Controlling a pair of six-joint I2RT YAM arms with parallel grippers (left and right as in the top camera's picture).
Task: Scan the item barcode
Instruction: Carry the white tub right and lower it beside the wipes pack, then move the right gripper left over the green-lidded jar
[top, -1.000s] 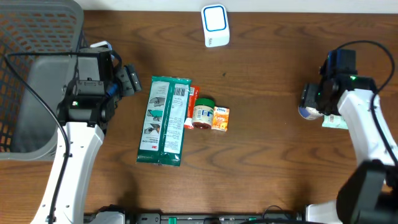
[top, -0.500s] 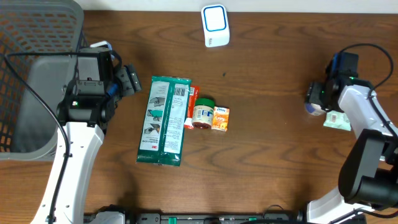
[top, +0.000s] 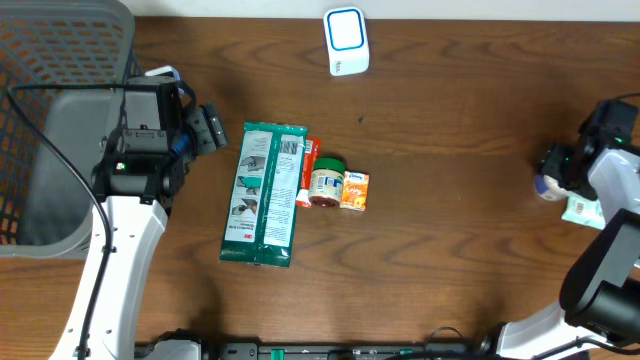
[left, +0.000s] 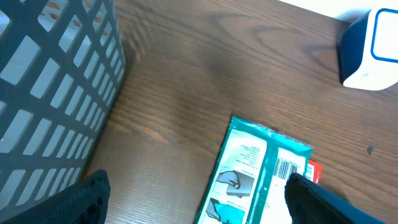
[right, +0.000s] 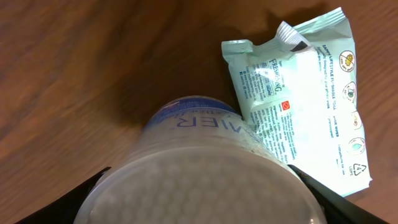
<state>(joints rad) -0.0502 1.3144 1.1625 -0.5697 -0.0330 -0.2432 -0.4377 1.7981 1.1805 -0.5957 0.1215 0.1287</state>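
Much of the tub (right: 205, 155) is hard to read: in the right wrist view its near end is a blur that fills the bottom of the frame, only part of some blue lettering shows, and I cannot make out a barcode on it. The right gripper (right: 199, 208) clamps this tub between its fingers (right: 84, 199), far to the right of the scanner (top: 346, 40) and nearer the front edge, just beside a pale packet (right: 305, 99) that lies flat on the table (top: 450, 120). The overhead view cuts off the right arm at the frame edge. The left gripper (left: 199, 208) hangs with its jaws wide apart and empty, left of the scanner, between the basket (top: 40, 60) and a green pack (top: 264, 193).
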